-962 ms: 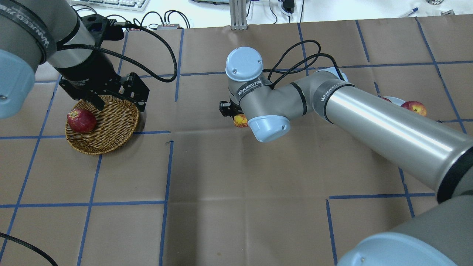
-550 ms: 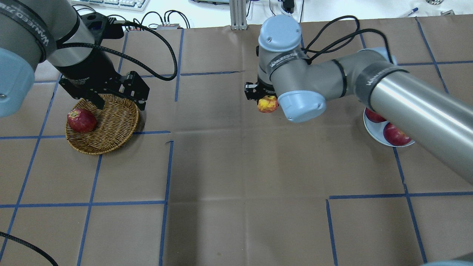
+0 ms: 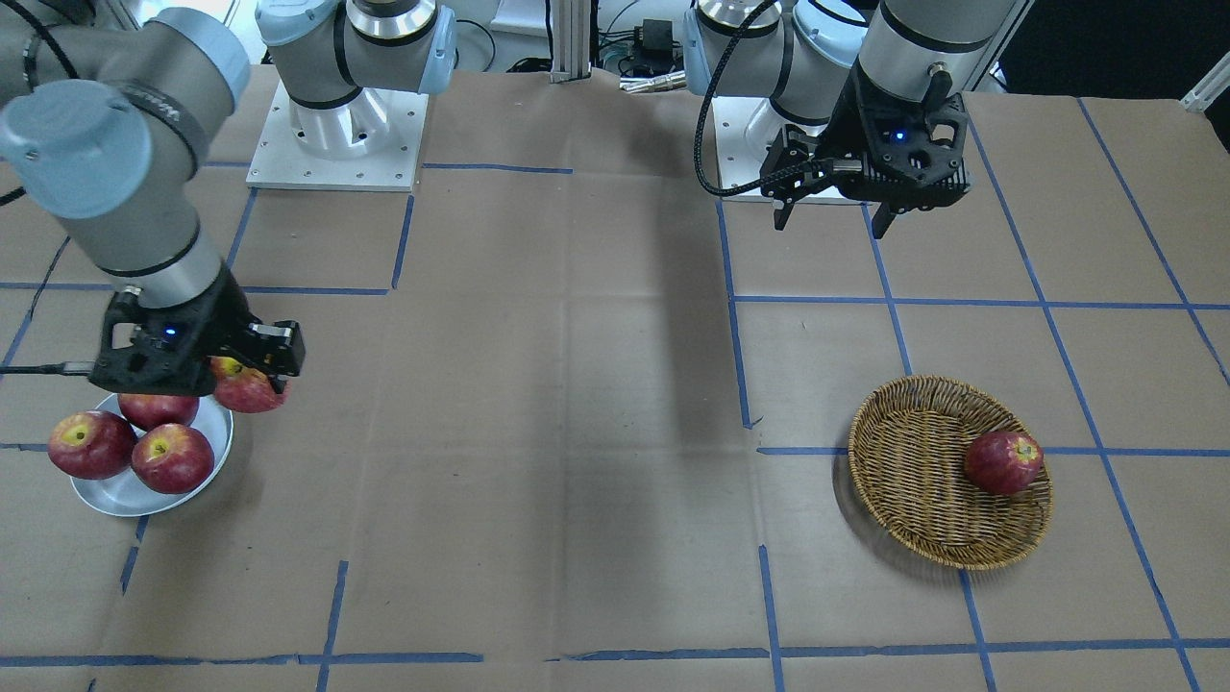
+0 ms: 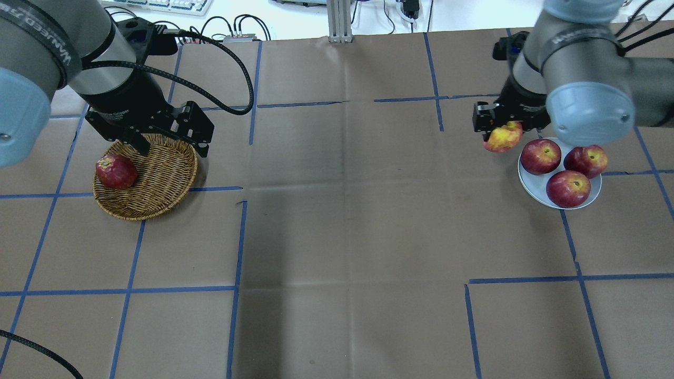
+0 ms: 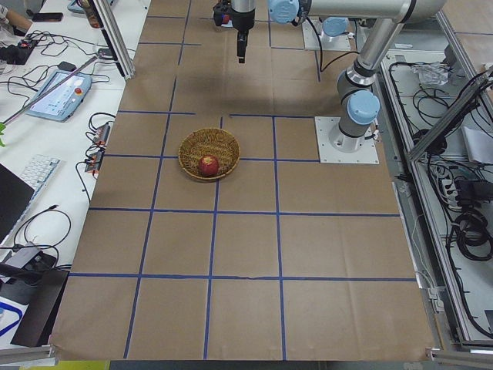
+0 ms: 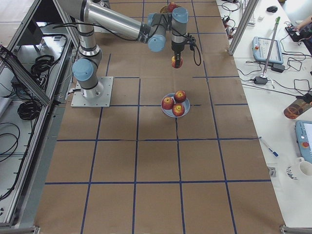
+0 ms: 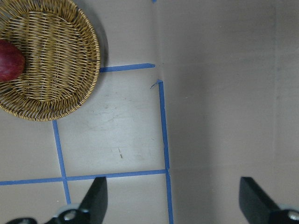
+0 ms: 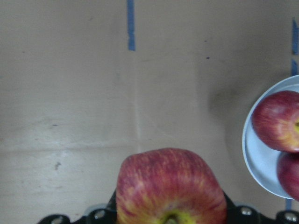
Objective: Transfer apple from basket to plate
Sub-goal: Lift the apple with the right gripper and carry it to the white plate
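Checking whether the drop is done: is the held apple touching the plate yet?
Apart. The right wrist view shows bare paper between the held apple and the plate rim, so they are not in contact.

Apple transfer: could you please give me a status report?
Right pincer shut on apple, aloft beside plate. Left pincer open, empty. Three apples crowd plate.
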`<state>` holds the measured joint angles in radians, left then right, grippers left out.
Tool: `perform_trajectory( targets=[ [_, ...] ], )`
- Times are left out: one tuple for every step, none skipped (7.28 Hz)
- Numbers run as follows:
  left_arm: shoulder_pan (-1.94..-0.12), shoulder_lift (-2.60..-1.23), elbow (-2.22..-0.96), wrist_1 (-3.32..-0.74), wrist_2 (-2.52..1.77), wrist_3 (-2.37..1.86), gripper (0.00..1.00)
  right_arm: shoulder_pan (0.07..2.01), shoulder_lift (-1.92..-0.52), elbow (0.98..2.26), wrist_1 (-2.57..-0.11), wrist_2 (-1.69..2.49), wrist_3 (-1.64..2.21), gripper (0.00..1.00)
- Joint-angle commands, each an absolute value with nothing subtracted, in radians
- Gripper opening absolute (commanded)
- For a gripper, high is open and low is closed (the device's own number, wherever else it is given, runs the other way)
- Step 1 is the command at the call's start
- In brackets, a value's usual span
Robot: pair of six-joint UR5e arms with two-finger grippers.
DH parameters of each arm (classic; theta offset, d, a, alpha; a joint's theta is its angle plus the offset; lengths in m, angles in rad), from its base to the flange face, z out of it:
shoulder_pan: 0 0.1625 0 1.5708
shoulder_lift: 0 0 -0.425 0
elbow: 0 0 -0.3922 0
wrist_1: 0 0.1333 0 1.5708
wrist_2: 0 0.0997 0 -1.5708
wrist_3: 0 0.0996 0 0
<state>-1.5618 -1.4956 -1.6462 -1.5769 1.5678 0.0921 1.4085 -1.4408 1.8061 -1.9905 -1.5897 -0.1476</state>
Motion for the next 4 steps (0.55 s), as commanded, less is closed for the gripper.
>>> perform_trajectory(
  targets=[
    [-1.565, -1.494, -1.649, -1.577, 1.568, 0.092, 0.99, 1.217, -1.477, 1.858, -1.997, -1.588, -0.422, 0.56],
    [-1.565, -1.494, -1.651, -1.577, 1.568, 0.092, 0.99, 1.142, -1.464, 1.858, -2.006, -1.582, -0.518, 0.56],
    [-1.565, -1.494, -1.651, -1.577, 1.566, 0.092, 0.99, 1.102, -1.456, 1.858, -2.013, -1.577, -0.570, 0.56],
    [-1.565, -1.494, -1.649, -1.577, 1.568, 0.092, 0.99, 1.097, -1.406, 1.852, -2.034, -1.577, -0.590, 0.56]
  ],
)
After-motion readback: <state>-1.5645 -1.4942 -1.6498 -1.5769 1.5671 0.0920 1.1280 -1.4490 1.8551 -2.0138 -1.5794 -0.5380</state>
